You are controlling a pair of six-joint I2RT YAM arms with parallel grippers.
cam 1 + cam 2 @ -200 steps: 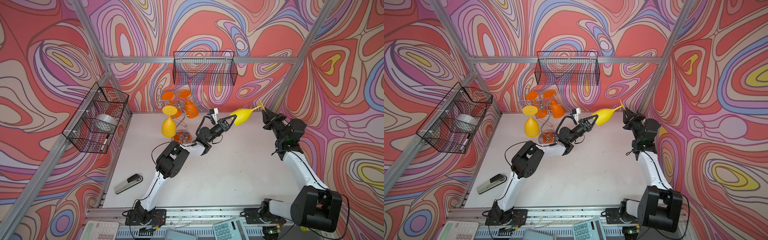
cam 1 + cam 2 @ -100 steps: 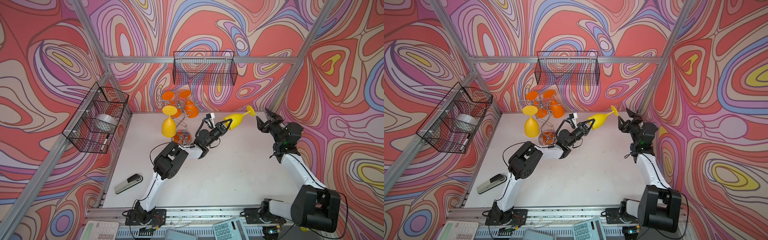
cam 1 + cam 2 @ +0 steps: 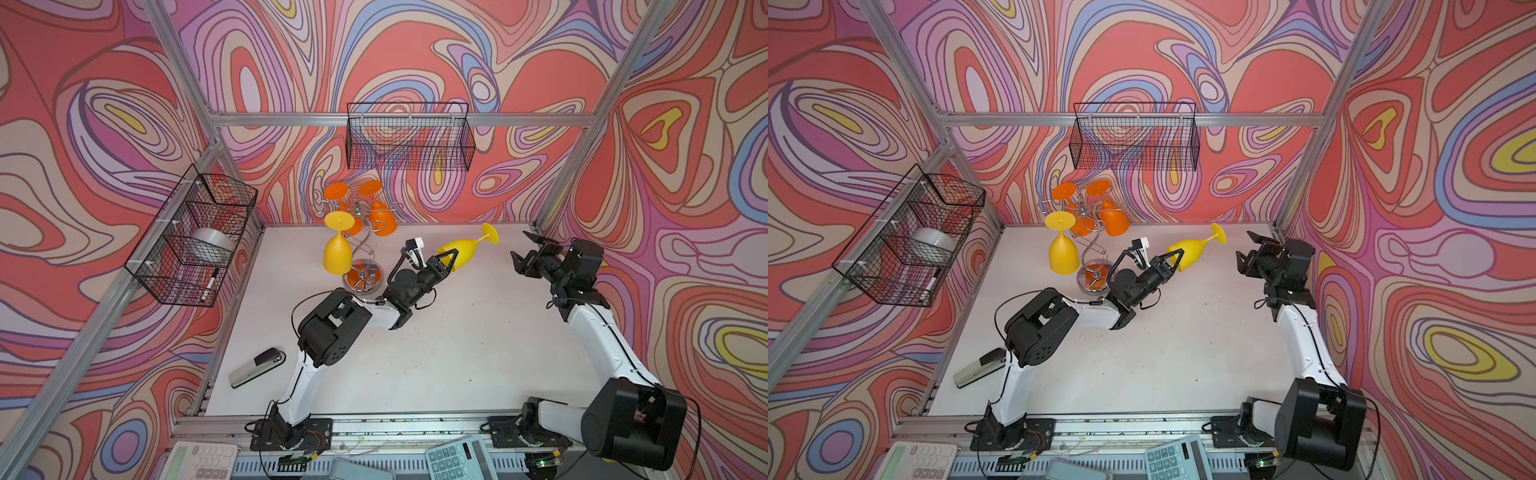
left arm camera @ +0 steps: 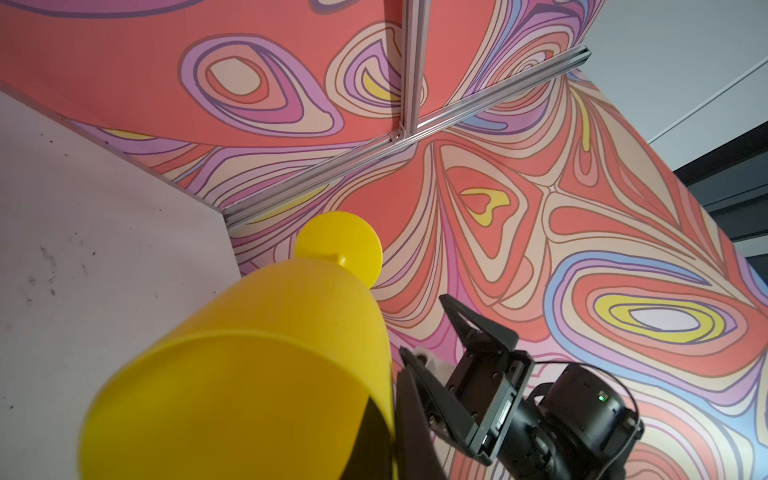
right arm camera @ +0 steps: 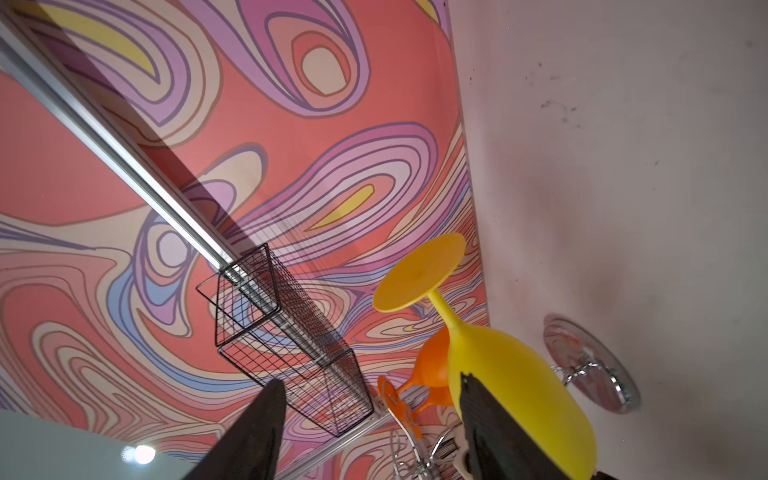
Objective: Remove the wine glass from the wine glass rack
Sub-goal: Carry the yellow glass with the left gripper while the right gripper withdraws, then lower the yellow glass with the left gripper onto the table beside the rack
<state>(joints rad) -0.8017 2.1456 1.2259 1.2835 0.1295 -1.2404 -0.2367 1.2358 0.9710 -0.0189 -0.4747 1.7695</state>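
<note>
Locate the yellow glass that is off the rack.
In both top views the yellow glass sits tilted in the left gripper, right of the rack, foot toward the right gripper.

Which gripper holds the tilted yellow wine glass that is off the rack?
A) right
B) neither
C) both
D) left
D: the left gripper is shut on the bowl rim of the yellow wine glass, while the right gripper stands open, apart from its foot.

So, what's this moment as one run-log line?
left gripper: shut on yellow wine glass, off wine glass rack | right gripper: open, empty, apart from glass
</note>
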